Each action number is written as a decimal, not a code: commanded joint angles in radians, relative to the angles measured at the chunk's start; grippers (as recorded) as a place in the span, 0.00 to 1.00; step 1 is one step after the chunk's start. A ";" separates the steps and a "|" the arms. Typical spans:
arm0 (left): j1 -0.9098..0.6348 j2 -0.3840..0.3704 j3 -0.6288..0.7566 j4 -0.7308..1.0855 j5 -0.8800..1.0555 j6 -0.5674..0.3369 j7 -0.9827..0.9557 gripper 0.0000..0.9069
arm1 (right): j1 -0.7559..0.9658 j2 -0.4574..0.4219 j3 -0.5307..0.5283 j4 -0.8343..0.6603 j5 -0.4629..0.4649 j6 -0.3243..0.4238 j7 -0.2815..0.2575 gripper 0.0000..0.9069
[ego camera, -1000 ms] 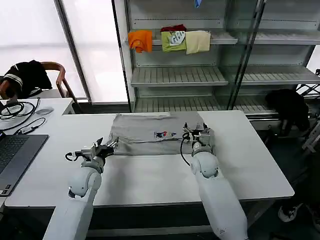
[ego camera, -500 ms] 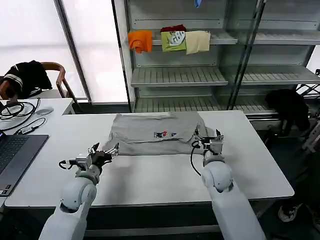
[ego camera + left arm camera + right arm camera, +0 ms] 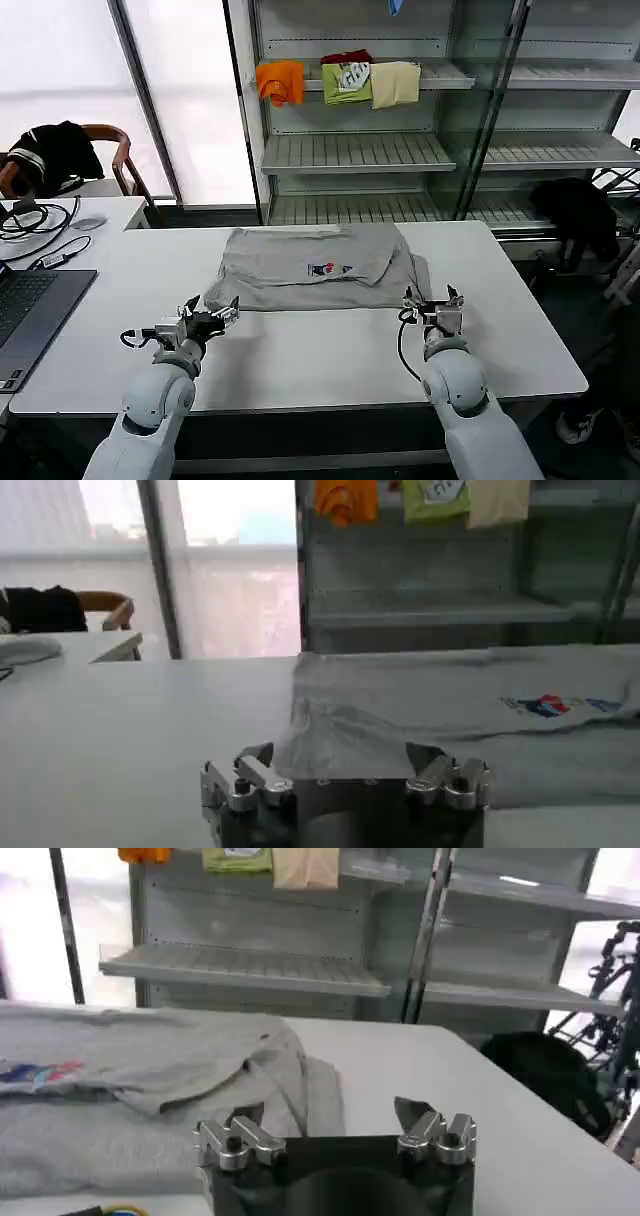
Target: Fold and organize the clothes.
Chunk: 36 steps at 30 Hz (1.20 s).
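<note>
A light grey T-shirt [image 3: 300, 262] lies spread across the far half of the white table [image 3: 320, 350], its small multicoloured chest print [image 3: 328, 269] facing up. One sleeve is bunched at its right edge [image 3: 415, 272]. My left gripper [image 3: 212, 308] stands open just in front of the shirt's near left corner, holding nothing. My right gripper [image 3: 432, 295] is open too, just off the shirt's near right corner. In the left wrist view the shirt [image 3: 450, 710] lies beyond the open left gripper [image 3: 340, 755]. In the right wrist view the shirt [image 3: 150, 1063] lies beyond the open right gripper [image 3: 328, 1111].
Metal shelving [image 3: 360, 150] behind the table carries orange [image 3: 281, 80], green [image 3: 347, 82] and cream [image 3: 396, 82] folded garments. A laptop [image 3: 30, 310] and cables [image 3: 35, 218] sit on the left. A black garment hangs on a chair [image 3: 60, 150]; another dark item [image 3: 575, 215] is at the right.
Both grippers have drawn back toward the table's near edge, off the shirt's near hem. The right one has also shifted to the right. The shirt stays flat on the table.
</note>
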 commanded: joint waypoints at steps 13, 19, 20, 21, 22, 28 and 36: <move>-0.064 0.003 0.017 0.119 0.038 -0.019 0.009 1.00 | 0.020 0.014 -0.003 -0.067 0.011 -0.009 0.001 1.00; -0.073 0.001 0.019 0.146 0.042 -0.024 0.014 1.00 | 0.023 0.020 -0.005 -0.089 0.010 -0.008 -0.003 1.00; -0.074 0.001 0.019 0.150 0.042 -0.025 0.015 1.00 | 0.023 0.020 -0.005 -0.090 0.009 -0.008 -0.003 1.00; -0.077 0.002 0.019 0.153 0.042 -0.026 0.014 1.00 | 0.022 0.021 -0.005 -0.091 0.008 -0.008 -0.004 1.00; -0.080 0.003 0.017 0.162 0.042 -0.028 0.014 1.00 | 0.022 0.020 -0.005 -0.093 0.007 -0.008 -0.006 1.00; -0.088 0.005 0.008 0.187 0.041 -0.033 0.014 0.89 | 0.020 0.019 -0.004 -0.098 0.005 -0.008 -0.011 1.00; -0.070 0.019 0.006 0.184 0.026 -0.018 0.020 0.07 | 0.018 0.021 -0.009 -0.106 0.014 -0.008 -0.014 0.01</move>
